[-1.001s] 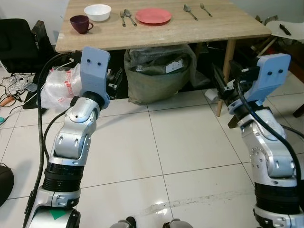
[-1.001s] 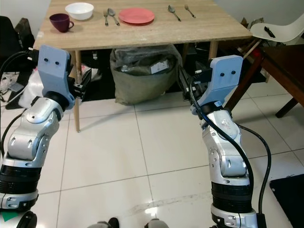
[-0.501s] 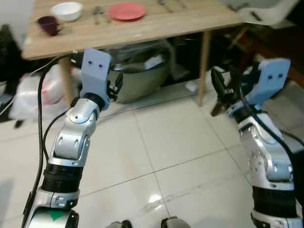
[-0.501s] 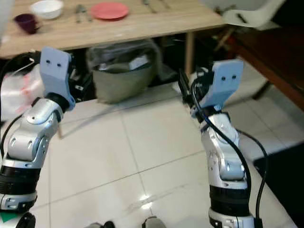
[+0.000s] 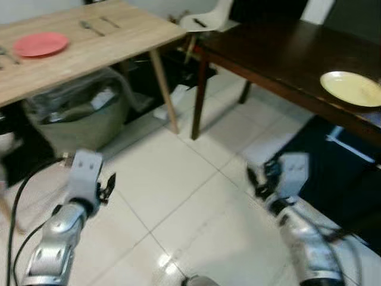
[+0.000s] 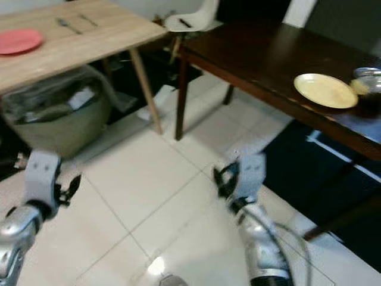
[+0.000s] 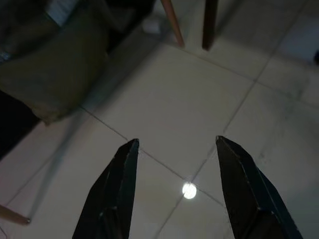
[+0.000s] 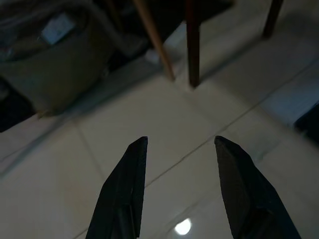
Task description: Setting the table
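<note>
A red plate (image 5: 40, 44), a spoon (image 5: 90, 27) and a fork (image 5: 108, 21) lie on the light wooden table (image 5: 125, 42) at the upper left. A yellow plate (image 5: 351, 88) rests on the dark wooden table (image 5: 280, 53) at the right. My left gripper (image 7: 175, 141) is open and holds nothing, hanging over the white floor tiles. My right gripper (image 8: 180, 139) is open too, with bare tile between its fingers and table legs beyond them. Both arms sit low in the head views, the left gripper (image 5: 107, 185) and the right gripper (image 5: 256, 179) well short of either table.
A green sack (image 5: 77, 116) lies under the light table. A white chair (image 5: 205, 21) stands between the two tables at the back. Dark table legs (image 5: 196, 98) come down onto the tiles ahead. A dark mat (image 5: 333, 167) lies under the dark table.
The whole view has swung right: the light table slid to the upper left and the dark table with the yellow plate came into sight. Both arms now sit lower in the picture.
</note>
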### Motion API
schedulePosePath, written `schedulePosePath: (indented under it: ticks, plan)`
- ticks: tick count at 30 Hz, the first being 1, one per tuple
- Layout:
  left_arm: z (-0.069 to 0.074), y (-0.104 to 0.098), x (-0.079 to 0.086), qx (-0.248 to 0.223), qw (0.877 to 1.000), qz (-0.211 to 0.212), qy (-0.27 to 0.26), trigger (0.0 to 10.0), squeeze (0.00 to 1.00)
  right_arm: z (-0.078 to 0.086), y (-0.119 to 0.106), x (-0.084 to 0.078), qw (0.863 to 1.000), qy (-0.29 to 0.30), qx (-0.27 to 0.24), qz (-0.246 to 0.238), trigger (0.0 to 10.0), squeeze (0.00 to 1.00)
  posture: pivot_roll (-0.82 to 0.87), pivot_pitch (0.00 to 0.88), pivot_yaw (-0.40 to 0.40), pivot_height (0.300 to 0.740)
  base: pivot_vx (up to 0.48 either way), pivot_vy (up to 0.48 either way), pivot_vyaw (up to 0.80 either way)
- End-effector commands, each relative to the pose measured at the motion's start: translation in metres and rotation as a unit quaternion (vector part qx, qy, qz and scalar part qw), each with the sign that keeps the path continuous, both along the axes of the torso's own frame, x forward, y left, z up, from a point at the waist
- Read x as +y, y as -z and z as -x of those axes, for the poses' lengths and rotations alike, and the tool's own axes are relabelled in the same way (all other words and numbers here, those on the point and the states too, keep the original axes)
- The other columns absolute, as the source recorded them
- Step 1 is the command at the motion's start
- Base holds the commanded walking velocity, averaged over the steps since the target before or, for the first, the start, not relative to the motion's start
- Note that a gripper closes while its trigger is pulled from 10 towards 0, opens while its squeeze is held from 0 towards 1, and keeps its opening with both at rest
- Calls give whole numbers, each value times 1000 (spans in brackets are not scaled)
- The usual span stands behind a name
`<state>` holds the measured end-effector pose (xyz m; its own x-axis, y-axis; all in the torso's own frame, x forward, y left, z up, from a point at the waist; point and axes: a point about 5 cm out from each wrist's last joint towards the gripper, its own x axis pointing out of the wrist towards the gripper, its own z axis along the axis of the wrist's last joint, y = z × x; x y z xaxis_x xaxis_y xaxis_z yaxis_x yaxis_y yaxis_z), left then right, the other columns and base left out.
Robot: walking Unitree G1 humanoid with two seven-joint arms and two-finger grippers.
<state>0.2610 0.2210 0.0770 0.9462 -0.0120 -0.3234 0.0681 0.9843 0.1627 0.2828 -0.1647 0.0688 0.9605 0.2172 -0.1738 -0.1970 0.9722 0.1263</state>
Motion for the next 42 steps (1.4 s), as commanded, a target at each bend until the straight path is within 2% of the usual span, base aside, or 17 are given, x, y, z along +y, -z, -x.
schedulePosePath:
  ticks: [1, 3, 4, 7, 8, 9, 12, 15, 19, 27, 30, 35, 40, 42]
  plan:
    - [8, 22, -9, 34, 999, 0, 15, 10000, 0, 7, 15, 0, 1000, -5, 21, 9, 10000, 0, -107, 31, 37, 740, 0, 0, -781]
    - [11, 36, -18, 52, 998, -9, 36, 10000, 0, 11, 24, 2, 999, -5, 34, 10, 10000, 0, -109, 31, 36, 740, 0, 0, -775]
    - [11, 36, -18, 52, 998, -9, 36, 10000, 0, 11, 24, 2, 999, -5, 34, 10, 10000, 0, -109, 31, 36, 740, 0, 0, -775]
    - [16, 54, -27, 93, 993, 0, 73, 10000, 0, 22, 44, 5, 998, -5, 62, 12, 10000, 0, -124, 28, 46, 740, 0, 0, -779]
    - [16, 54, -27, 93, 993, 0, 73, 10000, 0, 22, 44, 5, 998, -5, 62, 12, 10000, 0, -124, 28, 46, 740, 0, 0, -781]
    - [19, 65, -28, 118, 989, -6, 91, 10000, 0, 30, 57, 9, 996, -9, 82, 12, 10000, 0, -127, 26, 47, 740, 0, 0, -781]
    - [21, 75, -26, 137, 987, -17, 87, 10000, 0, 36, 65, 13, 995, -14, 95, 10, 10000, 0, -134, 25, 52, 740, 0, 0, -777]
    - [26, 83, -24, 153, 986, -1, 61, 10000, 0, 40, 72, 18, 994, -17, 104, -1, 10000, 0, -138, 24, 51, 740, 0, 0, -777]
    - [29, 85, -18, 149, 988, 1, 32, 10000, 0, 40, 74, 20, 995, -15, 102, -13, 10000, 0, -116, 27, 40, 740, 0, 0, -777]
    - [29, 85, -13, 140, 990, -14, 22, 10000, 0, 33, 74, 23, 995, -24, 93, -17, 10000, 0, -73, 39, 21, 740, 0, 0, -775]
    - [30, 83, -11, 132, 991, -19, 16, 10000, 0, 29, 71, 24, 996, -28, 86, -18, 10000, 0, -46, 54, 7, 740, 0, 0, -769]
    - [33, 75, 2, 117, 993, -20, -14, 10000, 0, 18, 62, 26, 996, -49, 68, -20, 10000, 0, -3, 78, -24, 740, 0, 0, -772]
    - [23, 63, 4, 91, 995, -30, -21, 10000, 0, 5, 54, 26, 996, -65, 54, -20, 10000, 0, 64, 74, -44, 740, 0, 0, -749]
    - [23, 63, 4, 91, 995, -30, -21, 10000, 0, 5, 54, 26, 996, -65, 54, -20, 10000, 0, 64, 74, -44, 740, 0, 0, -725]
